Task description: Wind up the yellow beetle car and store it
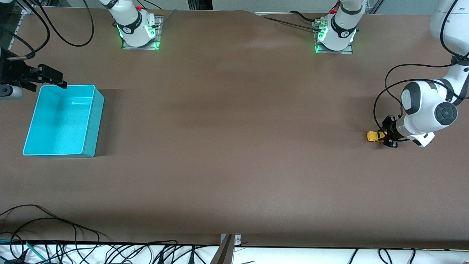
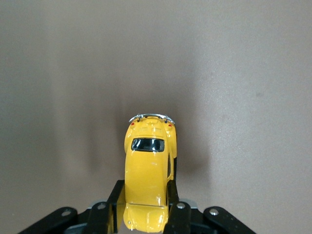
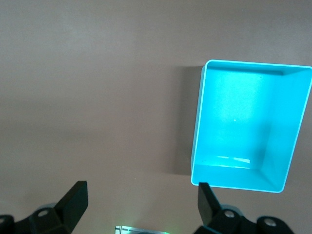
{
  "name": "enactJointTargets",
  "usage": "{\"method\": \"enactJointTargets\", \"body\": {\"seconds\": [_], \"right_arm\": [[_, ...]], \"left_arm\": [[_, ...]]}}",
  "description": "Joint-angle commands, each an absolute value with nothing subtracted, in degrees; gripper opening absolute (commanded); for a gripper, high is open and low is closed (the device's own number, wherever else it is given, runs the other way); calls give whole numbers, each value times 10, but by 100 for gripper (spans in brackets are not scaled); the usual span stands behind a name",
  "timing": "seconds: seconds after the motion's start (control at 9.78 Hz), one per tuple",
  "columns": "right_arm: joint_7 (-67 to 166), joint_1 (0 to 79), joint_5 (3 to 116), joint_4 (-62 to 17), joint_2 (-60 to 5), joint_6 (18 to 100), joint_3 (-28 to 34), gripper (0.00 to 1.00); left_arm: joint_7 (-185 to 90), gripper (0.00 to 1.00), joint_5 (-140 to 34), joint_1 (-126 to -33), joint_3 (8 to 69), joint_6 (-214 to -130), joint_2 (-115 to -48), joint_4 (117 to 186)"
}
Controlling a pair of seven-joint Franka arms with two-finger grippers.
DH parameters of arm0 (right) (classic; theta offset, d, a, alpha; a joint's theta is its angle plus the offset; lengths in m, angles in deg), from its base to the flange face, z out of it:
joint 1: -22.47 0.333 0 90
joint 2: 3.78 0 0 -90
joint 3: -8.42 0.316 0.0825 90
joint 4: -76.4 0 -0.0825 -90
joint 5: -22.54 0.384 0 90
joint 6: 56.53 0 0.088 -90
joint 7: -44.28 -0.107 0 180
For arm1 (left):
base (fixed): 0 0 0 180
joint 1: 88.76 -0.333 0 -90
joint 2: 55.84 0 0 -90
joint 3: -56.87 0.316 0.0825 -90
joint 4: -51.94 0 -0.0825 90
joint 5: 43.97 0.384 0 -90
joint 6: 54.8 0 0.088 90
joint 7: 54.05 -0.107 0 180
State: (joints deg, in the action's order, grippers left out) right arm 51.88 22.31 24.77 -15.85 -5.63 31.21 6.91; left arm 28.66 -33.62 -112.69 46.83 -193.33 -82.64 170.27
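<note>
The yellow beetle car (image 1: 374, 136) stands on the brown table at the left arm's end. In the left wrist view the car (image 2: 148, 161) shows its rounded yellow body and a dark window. My left gripper (image 1: 387, 136) is low at the table, and its fingers (image 2: 176, 195) close on the car's sides at one end, in the left wrist view (image 2: 145, 187). My right gripper (image 1: 49, 76) is open and empty, up over the table beside the turquoise bin's corner; it also shows in the right wrist view (image 3: 141, 192).
The turquoise bin (image 1: 93, 121) is empty and stands at the right arm's end; it also shows in the right wrist view (image 3: 199, 122). Both arm bases (image 1: 139, 29) stand along the table's edge farthest from the front camera. Cables lie along the near edge.
</note>
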Motion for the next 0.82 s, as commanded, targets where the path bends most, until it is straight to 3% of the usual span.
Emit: {"method": "enactJointTargets", "body": {"seconds": [0.0,0.72], "right_arm": [[526,245,253,-160,-62,314,70,100],[518,312,199,-160,-82,322,71,100]], "left_arm": [[295,100,-325,-1136,466,-1956,-850,1673],[301,100,-324,-1135,454,-1891,-831,1642]]}}
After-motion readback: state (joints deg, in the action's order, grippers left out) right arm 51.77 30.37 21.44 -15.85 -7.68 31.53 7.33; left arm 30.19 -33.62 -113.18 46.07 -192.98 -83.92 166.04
